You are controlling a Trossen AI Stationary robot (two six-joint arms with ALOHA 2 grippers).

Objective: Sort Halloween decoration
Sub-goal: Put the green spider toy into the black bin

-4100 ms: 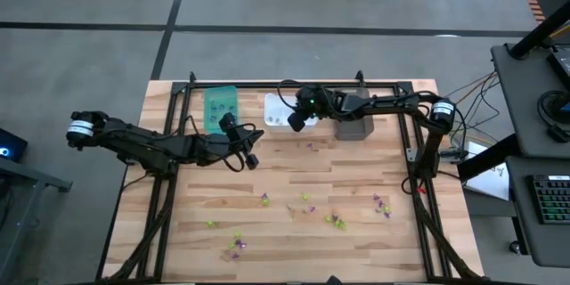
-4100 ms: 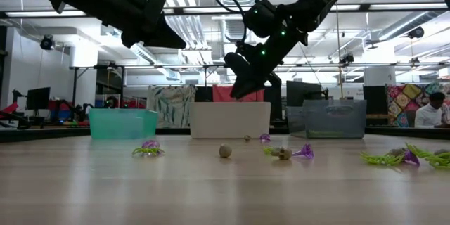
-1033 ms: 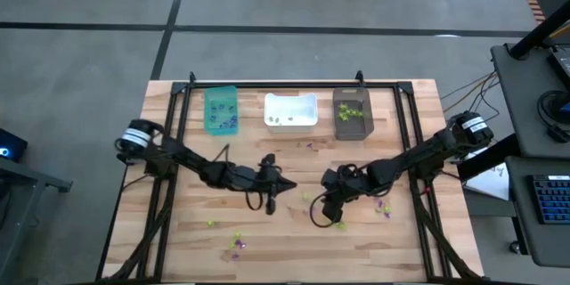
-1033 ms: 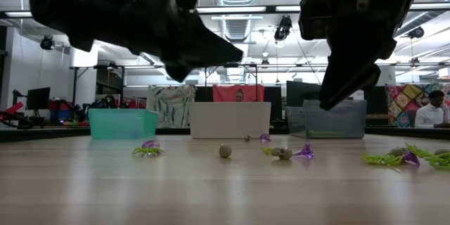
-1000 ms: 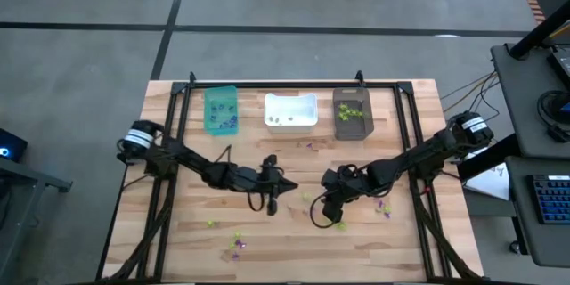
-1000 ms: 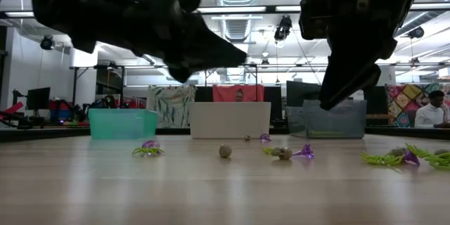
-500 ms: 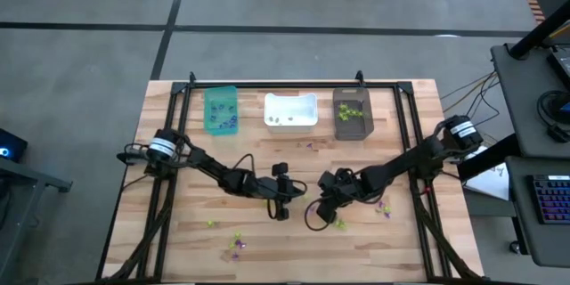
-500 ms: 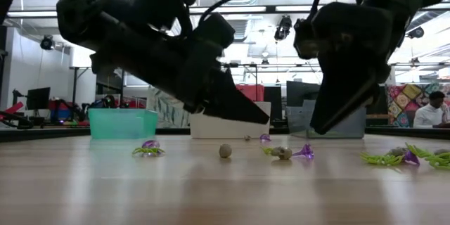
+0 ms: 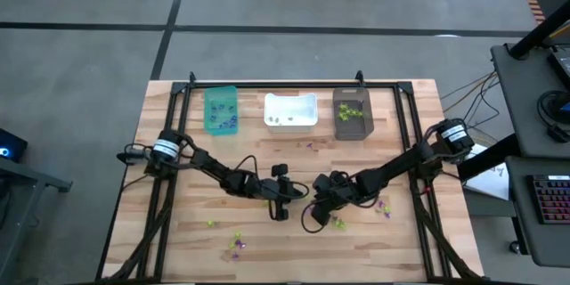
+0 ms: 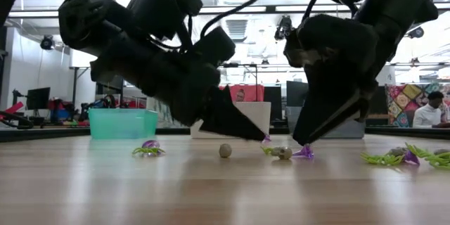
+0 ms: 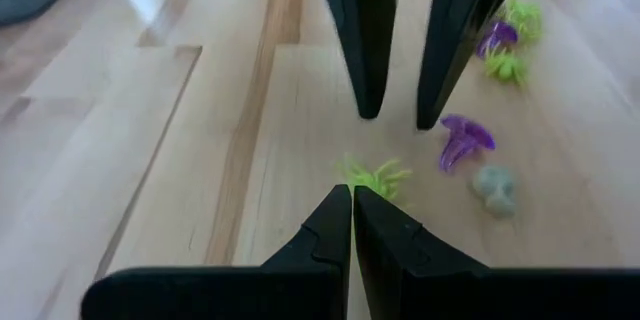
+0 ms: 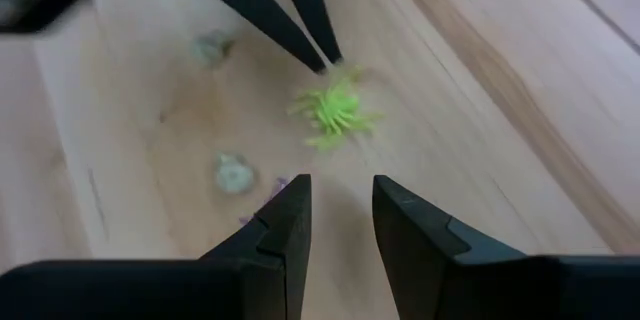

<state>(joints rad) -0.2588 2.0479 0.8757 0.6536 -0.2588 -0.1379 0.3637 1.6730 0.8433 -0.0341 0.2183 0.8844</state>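
Observation:
A lime-green spider trinket [image 12: 335,110] lies on the wooden table between my two grippers, also seen in the left wrist view [image 11: 376,175]. My left gripper [image 11: 351,194] is shut and slants down, its tips right at the spider's edge. My right gripper [image 12: 341,188] is open and comes from the opposite side, its fingers [image 11: 368,100] standing just beyond the spider and low over the table. A purple trinket [image 11: 464,141] and a pale grey one [image 11: 495,188] lie close beside the spider. In the high view the two grippers meet near the table's middle [image 9: 309,199]. My left gripper's shut tips [image 12: 329,58] stand at the green spider's legs, slanting down from the table's left. I cannot tell whether they touch it. The spider lies flat on the table.
At the far edge stand a teal bin [image 9: 221,109], a white bin [image 9: 290,111] and a dark bin [image 9: 352,113]. More trinkets lie scattered toward the near edge [image 9: 236,245] and on the right [image 9: 385,207]. A person sits in the room behind [image 10: 429,111].
Both grippers have sunk toward the table. My left gripper has gone right and tipped further down until its shut tips reach the green spider. My right gripper has come down and slightly right toward the same spot, staying open.

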